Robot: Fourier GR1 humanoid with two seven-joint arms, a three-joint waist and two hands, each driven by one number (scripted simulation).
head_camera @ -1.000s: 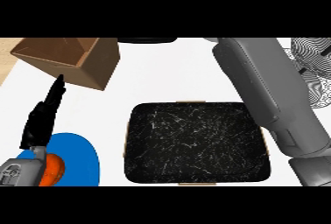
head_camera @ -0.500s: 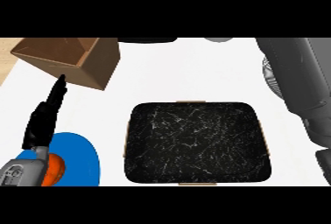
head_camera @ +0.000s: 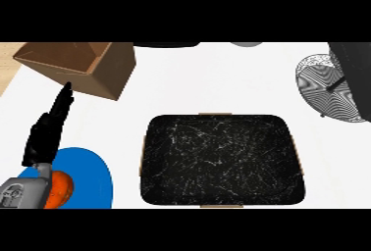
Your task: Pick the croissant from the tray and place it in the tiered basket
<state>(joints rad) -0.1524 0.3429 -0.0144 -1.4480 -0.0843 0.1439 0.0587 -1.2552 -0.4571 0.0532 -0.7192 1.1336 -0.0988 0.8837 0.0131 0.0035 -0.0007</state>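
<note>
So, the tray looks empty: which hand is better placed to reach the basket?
Right: the right arm is at the basket; the left hand lies left of the tray, fingers straight.

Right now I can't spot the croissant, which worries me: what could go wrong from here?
1. No croissant shows on the tray, and the right arm hides part of the basket at the view's edge, so a release there could miss a tier unseen.
2. The left hand rests, fingers straight, close by the box and the plate with an orange item; a swing could knock either.
</note>
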